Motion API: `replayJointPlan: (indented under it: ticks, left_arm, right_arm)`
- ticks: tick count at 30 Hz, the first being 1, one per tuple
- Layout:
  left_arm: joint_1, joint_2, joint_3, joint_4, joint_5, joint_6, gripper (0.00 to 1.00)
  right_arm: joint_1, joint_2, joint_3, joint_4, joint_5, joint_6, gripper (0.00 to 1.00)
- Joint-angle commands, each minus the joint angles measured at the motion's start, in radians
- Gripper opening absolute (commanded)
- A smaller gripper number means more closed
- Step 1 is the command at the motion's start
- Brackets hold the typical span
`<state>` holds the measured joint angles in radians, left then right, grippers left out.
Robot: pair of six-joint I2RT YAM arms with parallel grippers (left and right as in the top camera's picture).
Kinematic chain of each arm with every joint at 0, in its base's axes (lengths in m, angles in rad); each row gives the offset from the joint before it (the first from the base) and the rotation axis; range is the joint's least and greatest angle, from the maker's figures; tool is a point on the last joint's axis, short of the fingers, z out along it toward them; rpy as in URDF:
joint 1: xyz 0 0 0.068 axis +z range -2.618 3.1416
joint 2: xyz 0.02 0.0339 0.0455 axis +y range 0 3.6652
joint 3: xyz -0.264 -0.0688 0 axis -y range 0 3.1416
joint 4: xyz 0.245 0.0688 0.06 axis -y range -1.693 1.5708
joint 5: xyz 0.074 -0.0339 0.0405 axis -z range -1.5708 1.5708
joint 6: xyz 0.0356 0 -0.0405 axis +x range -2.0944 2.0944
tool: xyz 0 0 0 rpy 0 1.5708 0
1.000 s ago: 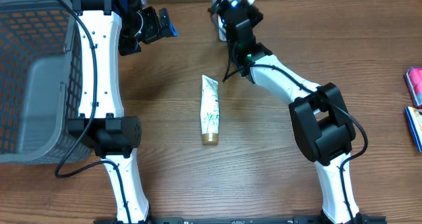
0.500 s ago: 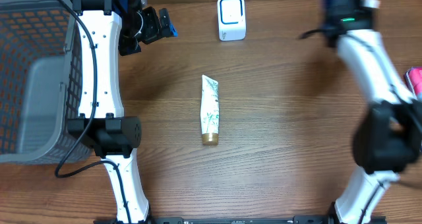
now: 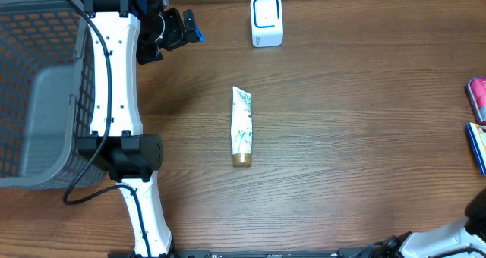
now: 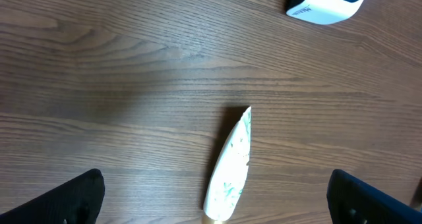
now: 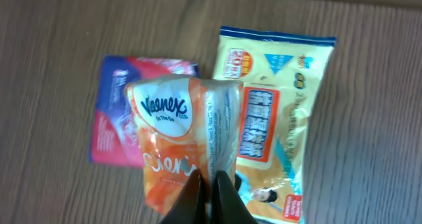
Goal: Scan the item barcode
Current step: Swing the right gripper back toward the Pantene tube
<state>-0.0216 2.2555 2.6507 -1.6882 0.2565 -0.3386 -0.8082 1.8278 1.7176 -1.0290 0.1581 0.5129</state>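
A second earlier the right arm was stretched beyond the tube (image 3: 241,127), up by the scanner (image 3: 266,20). Half a second earlier it was sweeping along the table's right side. By this moment only its base (image 3: 456,239) showed, nearer than the tube and well to its right. The tube, the scanner and the left arm had not shifted.

The right gripper (image 5: 210,178) was pinched shut, fingertips gripping an orange Kleenex pack (image 5: 165,145). That pack hung above a pink pack (image 5: 112,118) and a blue-and-yellow wipes pack (image 5: 277,105). From overhead the lower two packs sat at the table's edge, far right of the tube.

The tube lay flat mid-table, gold cap toward the robot, crimped end away. Bare wood (image 3: 364,114) stretched from it rightward to the packs, and also beyond it.

Left of the tube, past the left arm, stood the mesh basket (image 3: 30,38). Farther off, beyond and left of the tube, the left gripper (image 3: 173,29) hung with jaws spread wide, holding nothing. The scanner stood upright straight beyond the tube, well apart from it.
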Motion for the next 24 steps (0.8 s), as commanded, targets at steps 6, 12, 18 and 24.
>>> replayJointPlan:
  ticks: [6,12,18,24]
  left_arm:
    - [0.002,-0.01,0.008,-0.002,-0.003,-0.006,1.0]
    - [0.002,-0.01,0.007,-0.002,-0.003,-0.006,1.0]
    - [0.002,-0.01,0.008,-0.001,-0.003,-0.006,1.0]
    - [0.002,-0.01,0.008,-0.002,-0.003,-0.006,1.0]
  right_arm:
    - [-0.051,0.017,-0.115,0.095,-0.072,0.019,0.07]
    - [-0.051,0.017,-0.146,0.119,-0.063,0.018,0.33]
    - [-0.048,0.003,-0.144,0.093,-0.208,0.01,0.56]
    - [-0.008,-0.048,-0.136,0.074,-0.707,-0.116,0.6]
